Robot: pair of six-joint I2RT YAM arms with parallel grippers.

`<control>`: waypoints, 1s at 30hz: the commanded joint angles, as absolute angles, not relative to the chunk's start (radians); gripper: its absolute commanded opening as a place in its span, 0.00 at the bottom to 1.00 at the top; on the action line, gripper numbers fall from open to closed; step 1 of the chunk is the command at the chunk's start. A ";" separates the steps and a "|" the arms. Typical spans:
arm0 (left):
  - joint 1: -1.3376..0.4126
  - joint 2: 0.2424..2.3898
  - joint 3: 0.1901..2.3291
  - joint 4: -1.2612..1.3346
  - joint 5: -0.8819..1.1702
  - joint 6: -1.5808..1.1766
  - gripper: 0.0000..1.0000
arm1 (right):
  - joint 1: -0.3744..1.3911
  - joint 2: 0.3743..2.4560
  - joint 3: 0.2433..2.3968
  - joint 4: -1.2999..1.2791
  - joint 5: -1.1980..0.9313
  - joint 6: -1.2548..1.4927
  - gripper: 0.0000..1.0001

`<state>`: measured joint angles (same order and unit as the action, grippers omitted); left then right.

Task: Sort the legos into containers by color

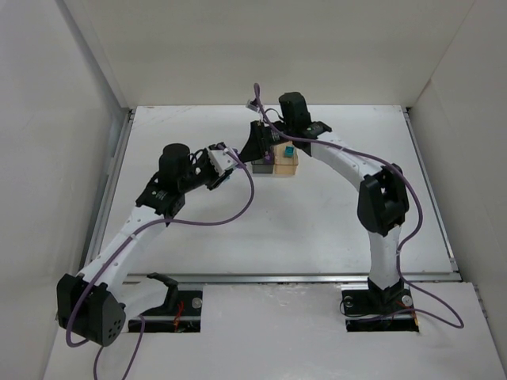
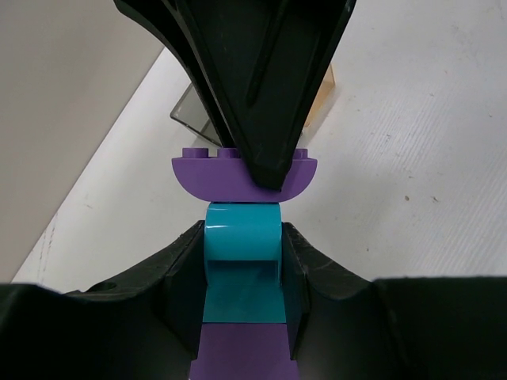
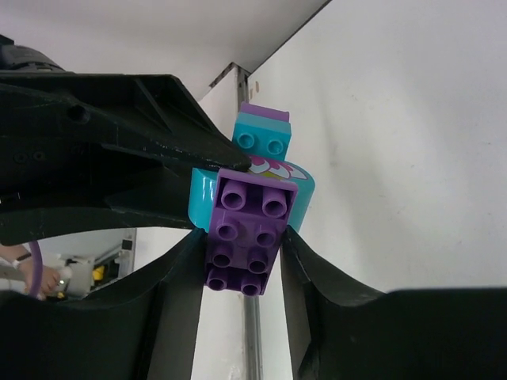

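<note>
A white table (image 1: pixel 317 229) walled in white on three sides carries two small boxes near its far middle, a grey box (image 1: pixel 261 167) and an amber box (image 1: pixel 283 168), touching side by side. A loose teal brick (image 1: pixel 290 150) sits in the amber box. Just beside the grey box, the two arms meet on a stuck-together clump of bricks held off the table. The left gripper (image 2: pixel 242 237) is clamped on a teal curved brick (image 2: pixel 242 253), with a finger pressed to each side. The right gripper (image 3: pixel 245 245) is closed on a purple studded brick (image 3: pixel 245 233) joined to the teal one. More purple and teal pieces are stacked behind it.
</note>
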<state>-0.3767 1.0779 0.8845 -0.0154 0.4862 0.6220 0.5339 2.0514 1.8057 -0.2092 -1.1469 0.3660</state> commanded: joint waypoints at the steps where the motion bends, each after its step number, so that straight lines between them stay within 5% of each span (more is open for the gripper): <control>1: -0.374 1.075 0.905 0.011 0.477 0.592 0.00 | 0.482 2.049 1.824 -0.161 -1.066 0.425 0.00; 9: -0.374 1.085 0.851 -0.046 0.437 0.543 0.00 | 0.365 2.016 1.740 -0.161 -0.564 0.601 0.00; 18: -0.374 1.094 0.842 -0.046 0.414 0.552 0.00 | 0.393 2.115 1.845 -0.349 -0.304 0.548 0.01; 22: -0.374 1.094 0.851 -0.046 0.414 0.552 0.00 | 0.411 2.148 1.908 -0.410 -0.261 0.495 0.31; 24: -0.374 1.103 0.851 -0.037 0.414 0.552 0.00 | 0.411 2.148 1.908 -0.410 -0.270 0.495 0.61; 27: -0.374 1.103 0.860 -0.037 0.414 0.552 0.00 | 0.411 2.148 1.908 -0.428 -0.284 0.486 0.86; 30: -0.374 1.103 0.861 -0.037 0.414 0.552 0.00 | 0.411 2.134 1.908 -0.417 -0.330 0.456 0.87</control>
<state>-0.3748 1.1099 0.8417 -0.0727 0.4099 0.5602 0.4183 2.1662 1.8572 -0.4194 -0.3069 0.4976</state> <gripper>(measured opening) 0.333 0.867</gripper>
